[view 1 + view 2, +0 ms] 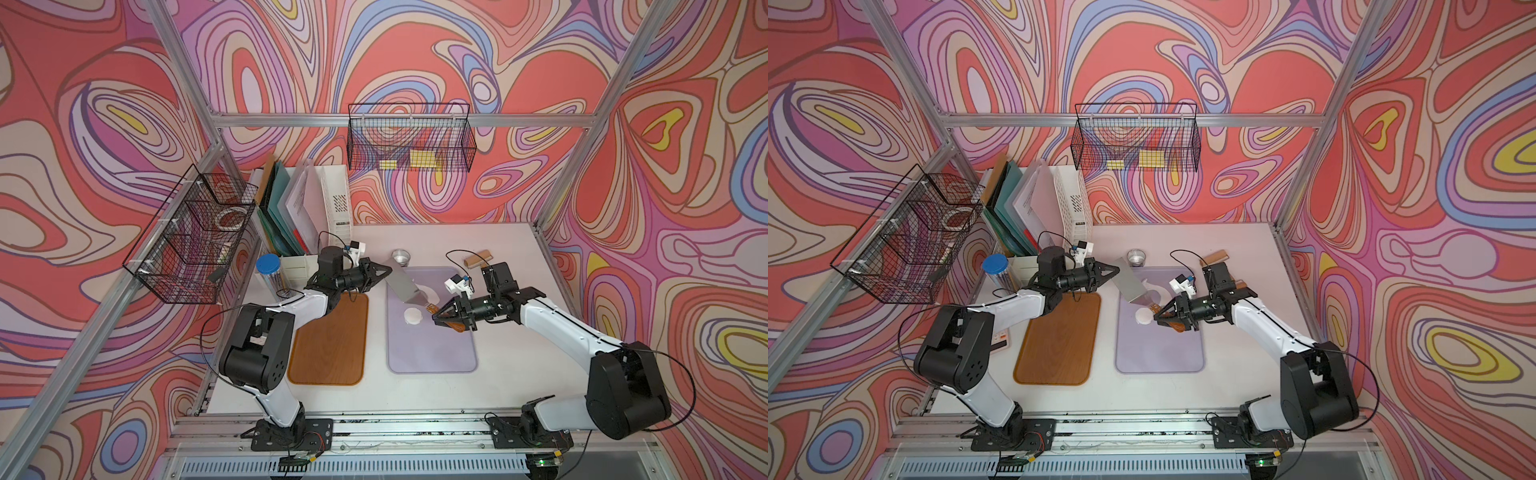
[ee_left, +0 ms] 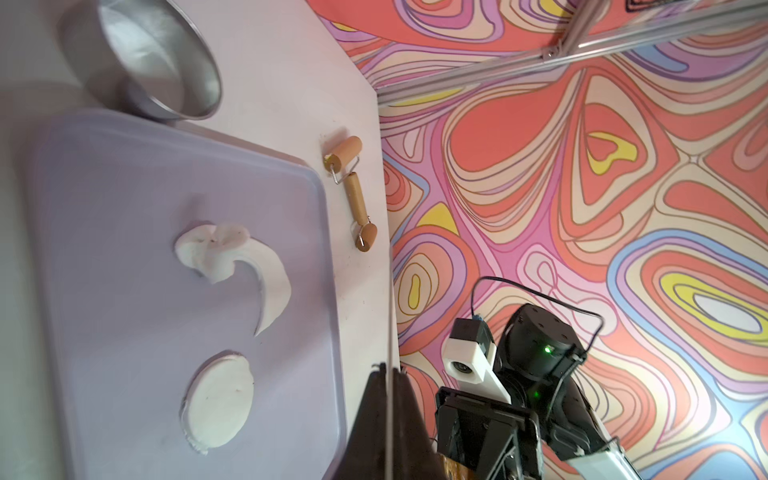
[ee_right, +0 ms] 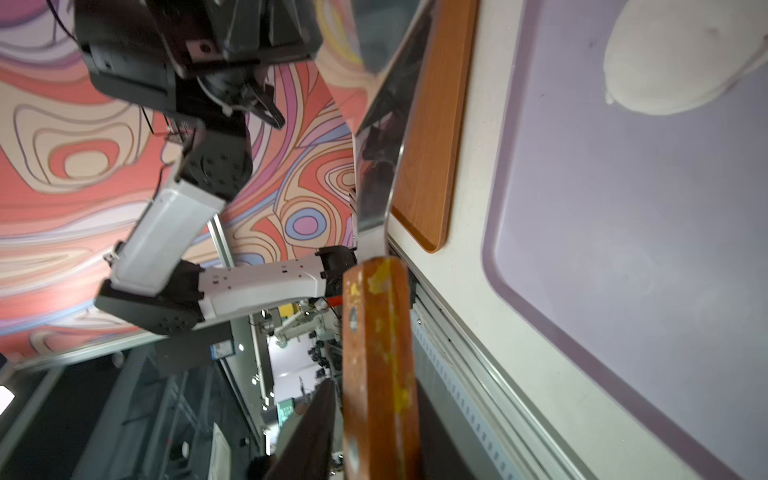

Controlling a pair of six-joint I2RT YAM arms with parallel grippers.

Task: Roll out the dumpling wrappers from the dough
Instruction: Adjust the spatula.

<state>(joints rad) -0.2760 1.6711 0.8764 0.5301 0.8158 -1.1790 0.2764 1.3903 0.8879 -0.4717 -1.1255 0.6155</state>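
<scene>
A round white dumpling wrapper (image 1: 412,316) (image 2: 220,403) (image 3: 673,62) lies flat on the purple tray (image 1: 432,357). Behind it is the dough (image 1: 433,294) (image 2: 232,257), a ragged curved white scrap. A scraper hangs slanted over the tray, with a steel blade (image 1: 402,282) (image 1: 1130,286) and a wooden handle (image 3: 376,332). My left gripper (image 1: 390,270) (image 2: 388,369) is shut on the blade's thin far edge. The jaws of my right gripper (image 1: 434,319) (image 3: 374,388) stand around the handle, open, with a gap showing on one side.
A small steel cup (image 1: 401,256) (image 2: 158,62) stands just behind the purple tray. A wooden hand roller (image 1: 478,258) (image 2: 353,187) lies near the table's back right edge. A brown wooden tray (image 1: 332,345) sits left of the purple one. File holders and a jar stand at the back left.
</scene>
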